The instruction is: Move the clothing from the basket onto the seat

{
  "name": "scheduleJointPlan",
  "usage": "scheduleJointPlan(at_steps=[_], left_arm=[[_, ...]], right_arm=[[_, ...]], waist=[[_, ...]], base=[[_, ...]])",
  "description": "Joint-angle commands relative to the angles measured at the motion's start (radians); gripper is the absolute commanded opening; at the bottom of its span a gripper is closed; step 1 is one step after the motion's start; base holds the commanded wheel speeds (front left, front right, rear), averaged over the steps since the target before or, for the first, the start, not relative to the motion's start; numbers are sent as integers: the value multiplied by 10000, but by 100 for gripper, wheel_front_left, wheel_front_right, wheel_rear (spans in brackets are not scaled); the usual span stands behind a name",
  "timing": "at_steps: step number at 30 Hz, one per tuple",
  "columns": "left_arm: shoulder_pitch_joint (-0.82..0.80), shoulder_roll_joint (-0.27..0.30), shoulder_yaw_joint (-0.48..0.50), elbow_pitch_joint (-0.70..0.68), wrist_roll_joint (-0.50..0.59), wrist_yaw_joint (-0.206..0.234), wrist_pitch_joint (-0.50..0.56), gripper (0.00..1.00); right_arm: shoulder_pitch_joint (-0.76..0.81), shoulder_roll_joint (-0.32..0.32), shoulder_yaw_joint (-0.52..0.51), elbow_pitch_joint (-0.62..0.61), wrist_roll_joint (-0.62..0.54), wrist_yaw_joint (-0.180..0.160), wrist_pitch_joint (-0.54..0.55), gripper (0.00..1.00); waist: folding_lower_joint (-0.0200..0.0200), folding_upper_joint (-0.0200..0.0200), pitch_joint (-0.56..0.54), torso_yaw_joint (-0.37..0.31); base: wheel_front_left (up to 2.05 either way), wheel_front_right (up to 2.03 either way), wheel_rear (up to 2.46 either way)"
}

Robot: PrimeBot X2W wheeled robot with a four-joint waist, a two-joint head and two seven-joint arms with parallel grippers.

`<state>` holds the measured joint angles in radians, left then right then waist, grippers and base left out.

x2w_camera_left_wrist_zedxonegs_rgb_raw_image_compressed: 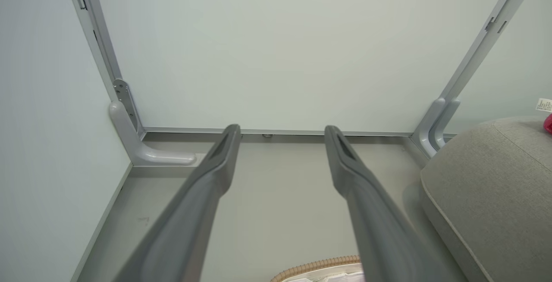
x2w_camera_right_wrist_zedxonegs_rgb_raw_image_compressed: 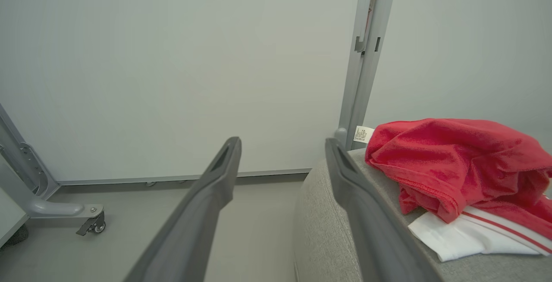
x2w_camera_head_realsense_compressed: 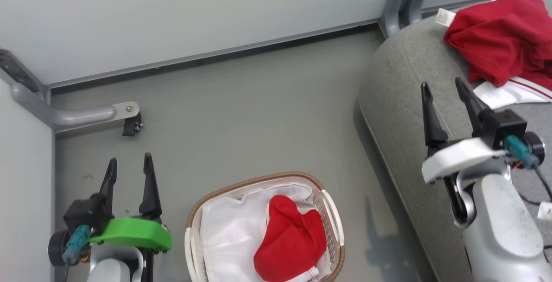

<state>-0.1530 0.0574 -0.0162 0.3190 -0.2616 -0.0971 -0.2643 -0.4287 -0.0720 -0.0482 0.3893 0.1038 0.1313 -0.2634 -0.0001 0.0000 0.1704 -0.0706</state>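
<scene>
- Both grippers were spread wide and held nothing. The left gripper (x2w_camera_head_realsense_compressed: 130,158) hung over the floor (x2w_camera_head_realsense_compressed: 258,109), and the right gripper (x2w_camera_head_realsense_compressed: 442,82) hung over the edge of the seat (x2w_camera_head_realsense_compressed: 396,75).
- One soft red bundle of the clothing (x2w_camera_head_realsense_compressed: 291,241) lay in the basket (x2w_camera_head_realsense_compressed: 258,179), to the right of the left gripper. Another red garment (x2w_camera_head_realsense_compressed: 502,36) with white striped trim lay on the seat, just beyond the right gripper.
- The fingers could pinch the thin white liner cloth (x2w_camera_head_realsense_compressed: 224,239) together with the bundle and lift it too.
- The limp fabric could catch on the woven rim and tip the light plastic basket.

Clothing (x2w_camera_head_realsense_compressed: 290,241) in basket (x2w_camera_head_realsense_compressed: 332,217), left of seat (x2w_camera_head_realsense_compressed: 401,114)
</scene>
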Motion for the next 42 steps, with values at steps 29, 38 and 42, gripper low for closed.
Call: scheduleJointPlan(at_steps=[29, 38, 42], left_arm=[[1097, -64, -296, 47, -277, 9, -1, 100], [1042, -64, -316, 81, -298, 17, -1, 100], [1089, -64, -298, 95, -275, 15, -1, 100]], right_arm=[[2686, 198, 721, -1137, 470, -10, -21, 100], [2662, 199, 778, -1174, 401, -10, -21, 100], [2687, 199, 830, -1187, 269, -10, -21, 100]], waist=[[1, 0, -799, 613], [1, 0, -811, 614], [1, 0, -855, 592]], base=[[0, 0, 0], [0, 0, 0], [0, 0, 0]])
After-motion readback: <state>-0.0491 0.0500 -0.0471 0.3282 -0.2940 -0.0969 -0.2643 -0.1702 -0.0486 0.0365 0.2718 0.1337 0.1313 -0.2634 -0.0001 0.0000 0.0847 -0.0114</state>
